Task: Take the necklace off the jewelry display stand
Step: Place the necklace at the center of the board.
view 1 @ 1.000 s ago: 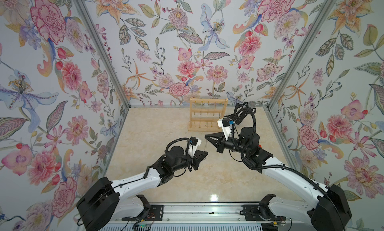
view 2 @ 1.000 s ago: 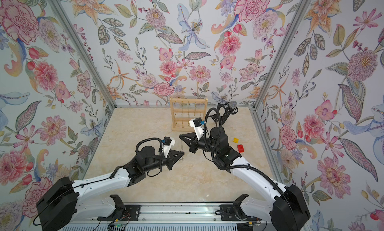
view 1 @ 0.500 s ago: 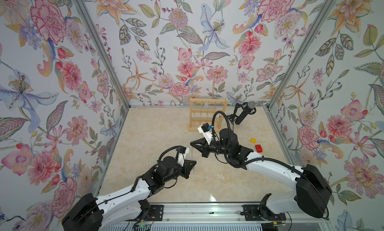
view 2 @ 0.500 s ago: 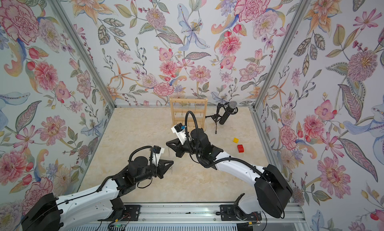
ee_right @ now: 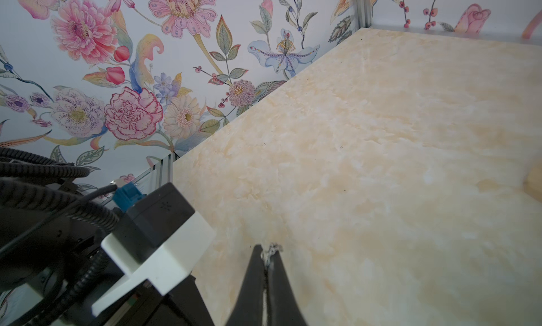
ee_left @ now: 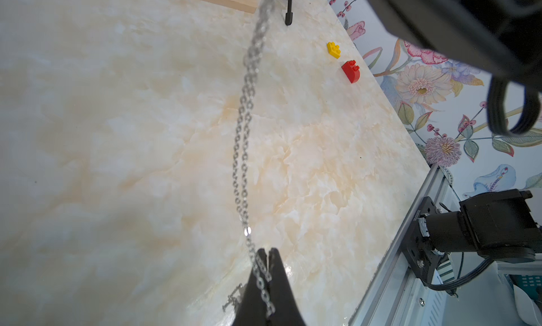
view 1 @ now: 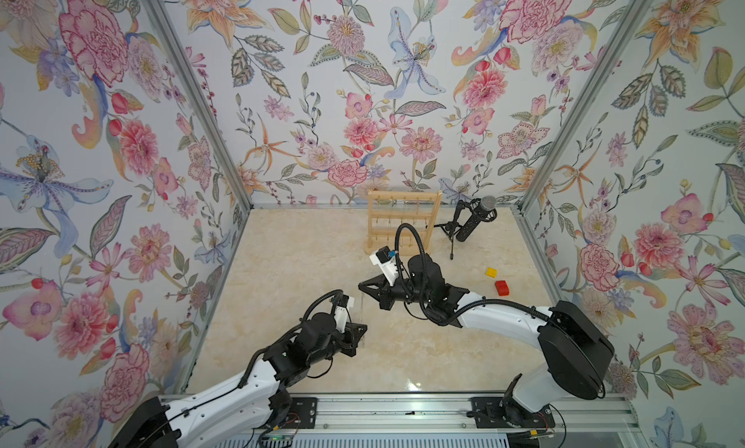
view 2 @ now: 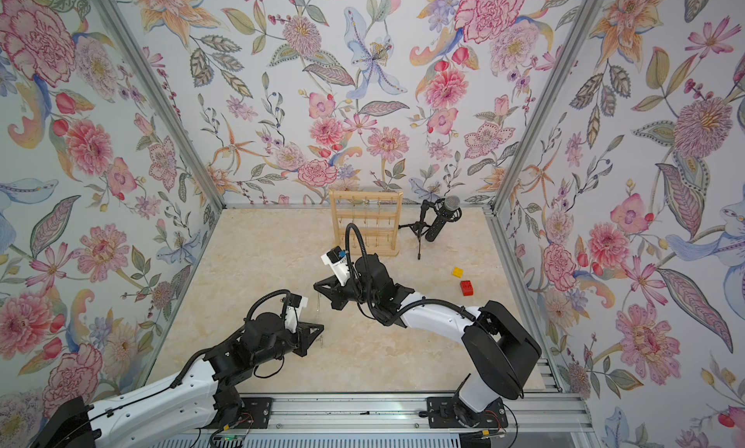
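Both top views: left fingers point(view 1: 360, 331) and right fingers point(view 1: 367, 286) pressed together, necklace point(view 1: 362, 311) strung between them above desk point(view 1: 282, 264). Jewelry display stand point(view 2: 365, 224) well beyond right fingers.
Left wrist: left fingers point(ee_left: 277, 268) pinch chain; doubled strand runs away from tips.
Right wrist: right fingers point(ee_right: 255, 268) pinch chain's end.

1 necklace point(ee_left: 243, 151), 1 stand point(view 1: 404, 195), 1 microphone point(view 1: 475, 220) and 2 bricks point(view 1: 502, 287).
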Controlling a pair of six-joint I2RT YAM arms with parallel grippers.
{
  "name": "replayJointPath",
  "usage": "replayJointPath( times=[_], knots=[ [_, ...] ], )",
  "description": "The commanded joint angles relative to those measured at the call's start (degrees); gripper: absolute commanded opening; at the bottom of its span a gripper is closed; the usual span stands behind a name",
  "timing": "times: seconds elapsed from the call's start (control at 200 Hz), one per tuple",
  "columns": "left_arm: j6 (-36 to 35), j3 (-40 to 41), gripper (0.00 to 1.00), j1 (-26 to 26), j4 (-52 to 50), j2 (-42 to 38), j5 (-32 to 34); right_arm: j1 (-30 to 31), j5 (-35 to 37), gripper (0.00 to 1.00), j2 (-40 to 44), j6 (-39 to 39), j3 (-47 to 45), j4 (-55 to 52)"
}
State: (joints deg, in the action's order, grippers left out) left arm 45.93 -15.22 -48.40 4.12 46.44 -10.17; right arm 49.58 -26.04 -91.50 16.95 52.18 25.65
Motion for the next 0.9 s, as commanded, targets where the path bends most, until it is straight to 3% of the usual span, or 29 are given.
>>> replayJointPath(
  times=[0.0,0.711,0.896],
  knots=[
    [2.99,1.31,0.0,-0.6,-5.04,-0.8,1.06,0.87,0.29,0.0,-2.23,1.24,1.65,3.73],
    [9.87,2.75,0.0,-0.64,-21.99,-10.34,-3.12,5.84,-0.61,0.0,-9.85,4.01,0.81,8.98],
    [10.33,2.09,0.0,-0.55,-22.61,-7.47,-2.51,6.22,-0.03,0.0,-12.49,5.1,1.53,9.59]
  ],
)
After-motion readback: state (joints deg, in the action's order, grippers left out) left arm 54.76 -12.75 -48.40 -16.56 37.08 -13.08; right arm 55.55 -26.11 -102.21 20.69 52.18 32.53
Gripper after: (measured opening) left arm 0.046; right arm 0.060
